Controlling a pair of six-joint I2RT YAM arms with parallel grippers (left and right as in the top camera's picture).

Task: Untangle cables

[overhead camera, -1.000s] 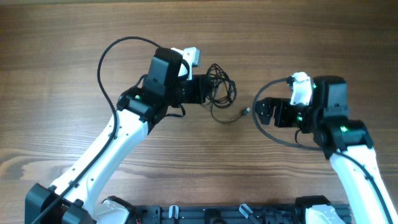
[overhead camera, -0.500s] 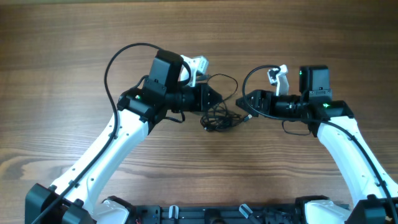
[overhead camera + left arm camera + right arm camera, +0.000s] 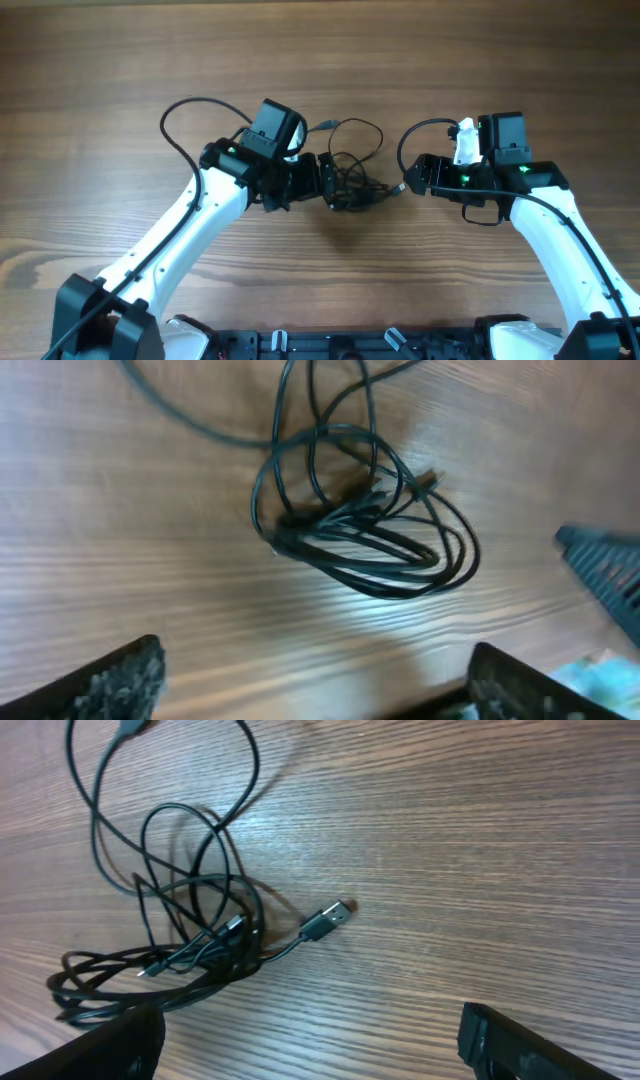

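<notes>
The cables (image 3: 352, 186) lie as a small black tangle on the wood between my two grippers, with one loop reaching toward the far side. In the left wrist view the cables (image 3: 360, 535) rest on the table ahead of my left gripper (image 3: 315, 682), which is open with nothing between its fingers (image 3: 110, 680). From overhead, the left gripper (image 3: 326, 181) sits just left of the tangle. My right gripper (image 3: 413, 177) is open just right of it. In the right wrist view the cables (image 3: 190, 945) and a silvery plug (image 3: 327, 922) lie ahead of the right gripper (image 3: 310, 1045).
Thick black arm cables arch over the table behind the left arm (image 3: 190, 110) and beside the right arm (image 3: 420, 135). A dark rail (image 3: 340, 345) runs along the table's near edge. Bare wood surrounds the tangle.
My left gripper has opened and let go of the cables, which now lie loose on the table. The right arm swung in toward the tangle, then eased slightly right.
</notes>
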